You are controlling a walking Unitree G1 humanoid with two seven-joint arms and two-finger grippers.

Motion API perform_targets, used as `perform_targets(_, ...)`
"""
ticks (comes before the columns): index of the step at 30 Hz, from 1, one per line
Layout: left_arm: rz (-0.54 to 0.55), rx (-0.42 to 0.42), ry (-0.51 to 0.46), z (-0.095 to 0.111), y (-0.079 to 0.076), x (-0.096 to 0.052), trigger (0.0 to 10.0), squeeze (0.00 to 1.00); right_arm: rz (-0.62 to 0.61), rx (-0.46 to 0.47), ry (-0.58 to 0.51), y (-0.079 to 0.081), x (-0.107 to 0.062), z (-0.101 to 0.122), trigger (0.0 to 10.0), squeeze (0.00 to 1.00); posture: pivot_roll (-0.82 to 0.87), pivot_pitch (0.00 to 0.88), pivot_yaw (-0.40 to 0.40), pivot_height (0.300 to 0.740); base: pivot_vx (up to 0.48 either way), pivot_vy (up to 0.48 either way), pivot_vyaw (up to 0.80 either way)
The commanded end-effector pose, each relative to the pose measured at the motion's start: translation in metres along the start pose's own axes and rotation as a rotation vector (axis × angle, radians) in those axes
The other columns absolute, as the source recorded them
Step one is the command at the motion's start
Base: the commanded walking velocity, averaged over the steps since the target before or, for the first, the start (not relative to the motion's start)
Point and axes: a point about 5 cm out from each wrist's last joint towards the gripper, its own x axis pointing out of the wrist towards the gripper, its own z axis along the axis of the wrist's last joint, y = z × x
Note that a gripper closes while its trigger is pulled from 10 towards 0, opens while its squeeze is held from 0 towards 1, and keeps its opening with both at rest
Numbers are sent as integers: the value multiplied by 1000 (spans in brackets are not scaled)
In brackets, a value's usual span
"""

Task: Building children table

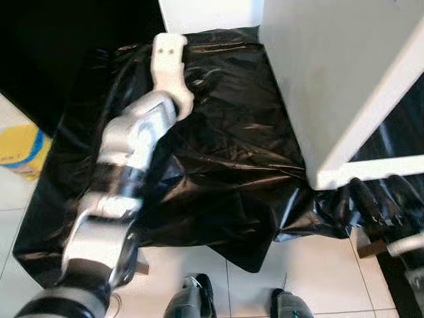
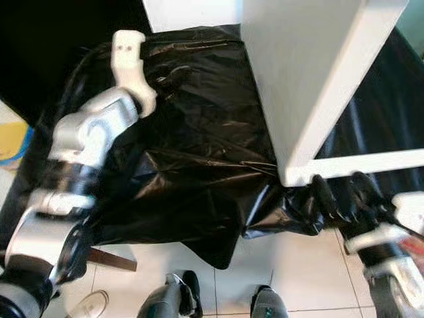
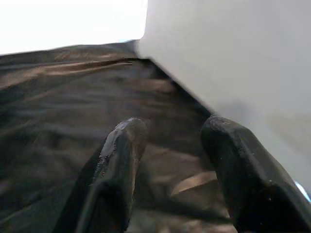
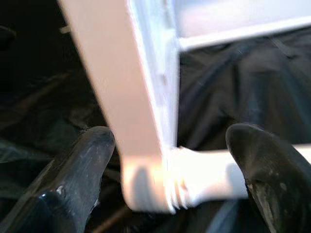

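White table frame stands assembled on black sheet; right hand wide, straddling its corner; left hand wide, empty; remaining work unclear.

We see the table frame resting on the plastic sheet, our left arm reaching over the sheet to the frame's left, our right gripper at its near corner.

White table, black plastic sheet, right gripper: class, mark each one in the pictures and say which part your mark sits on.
white table [image 1: 318, 73], left eye view, its flat panel.
black plastic sheet [image 1: 225, 165], left eye view, crinkled middle.
right gripper [image 4: 170, 170], right wrist view, between its open fingertips, at the table's corner.
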Motion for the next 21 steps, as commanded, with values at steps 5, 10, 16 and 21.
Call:
perform_targets(5, -252, 77, -6, 0, -19, -14, 10000, 0, 74, -14, 27, 2, 7, -10, 10000, 0, -122, 182, 95, 740, 0, 0, 0)
perform_targets(10, -319, 133, -7, -3, -29, -26, 10000, 0, 107, -27, 23, 2, 17, -12, 10000, 0, -112, 174, 79, 740, 0, 0, 0)
perform_targets(16, -421, 150, -4, -10, -44, -42, 10000, 0, 94, -47, 24, 7, 29, -18, 10000, 0, -108, 166, 74, 740, 0, 0, 0)
perform_targets(21, -515, 125, 34, -23, -59, -57, 10000, 0, 97, -41, 12, 22, 38, -28, 10000, 0, -106, 160, 70, 740, 0, 0, 0)
